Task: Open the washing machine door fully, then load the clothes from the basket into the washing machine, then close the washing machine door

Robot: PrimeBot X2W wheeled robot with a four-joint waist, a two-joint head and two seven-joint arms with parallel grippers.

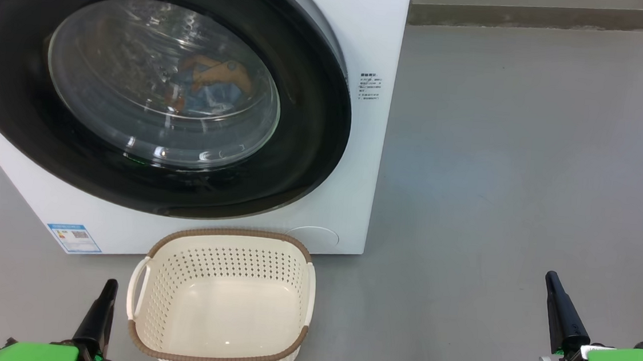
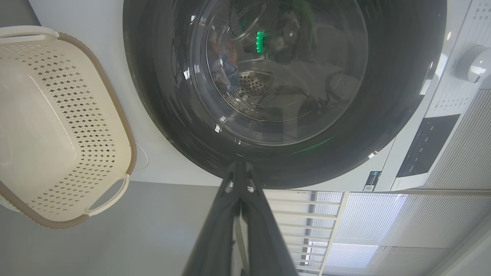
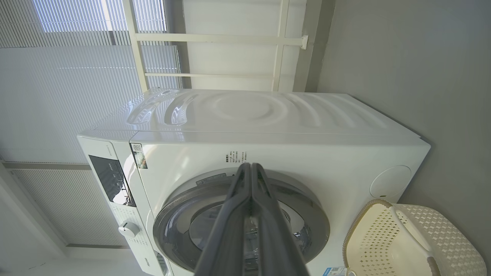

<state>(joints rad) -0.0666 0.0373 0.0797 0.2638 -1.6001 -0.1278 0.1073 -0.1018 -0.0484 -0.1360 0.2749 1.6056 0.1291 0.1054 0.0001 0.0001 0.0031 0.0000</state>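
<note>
Head view: washing machine (image 1: 362, 29) fills the upper left of the frame, its door (image 1: 313, 145) sitting flush against the front, looks shut. Clothes (image 1: 214, 83) show as an orange and blue bundle behind the glass, centre of the door, inside the drum. Basket (image 1: 220, 304) sits at bottom centre on the floor just in front of the machine, nothing in it. Left pincer (image 1: 99, 306) at lower left, just beside the basket handle, fingers pressed together, holding nothing. Right pincer (image 1: 561, 311) at lower right, well apart from basket and machine, also closed and holding nothing.

Left wrist view: closed fingers (image 2: 245, 214) point at the door's lower black rim (image 2: 215, 153), not touching; basket at the left edge. Right wrist view: closed fingers (image 3: 251, 214) over the door, basket at lower right.

Judgement: loading looks done and the door closed, so the task reads as at or near its end. Next move likely just needs a check that the door is latched, arms kept clear of it.
</note>
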